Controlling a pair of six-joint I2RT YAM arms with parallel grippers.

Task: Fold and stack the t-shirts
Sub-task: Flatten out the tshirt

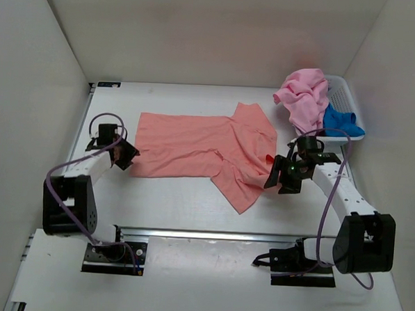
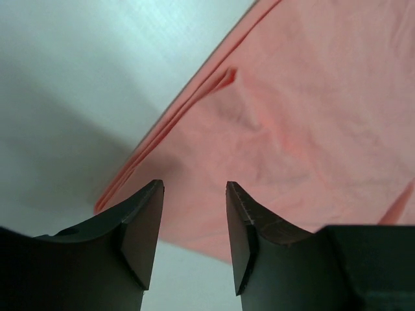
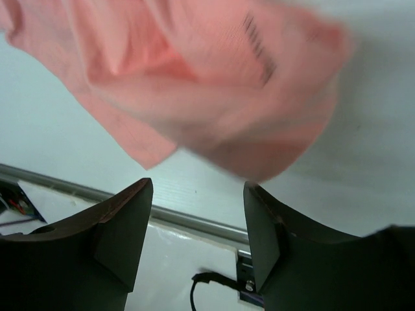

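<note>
A salmon-coral t-shirt [image 1: 201, 149] lies spread on the white table, its right part bunched and rumpled. My left gripper [image 1: 129, 155] is open at the shirt's left hem; the left wrist view shows the hem [image 2: 279, 129] just beyond the open fingers [image 2: 144, 227]. My right gripper [image 1: 272, 174] is open and empty beside the shirt's rumpled right edge, which fills the top of the right wrist view [image 3: 207, 84]. A lighter pink t-shirt [image 1: 302, 96] and a bright blue t-shirt [image 1: 337, 121] hang out of the white basket [image 1: 344, 93].
The basket stands at the back right against the wall. White walls enclose the table on three sides. A metal rail [image 1: 210, 234] runs along the near edge between the arm bases.
</note>
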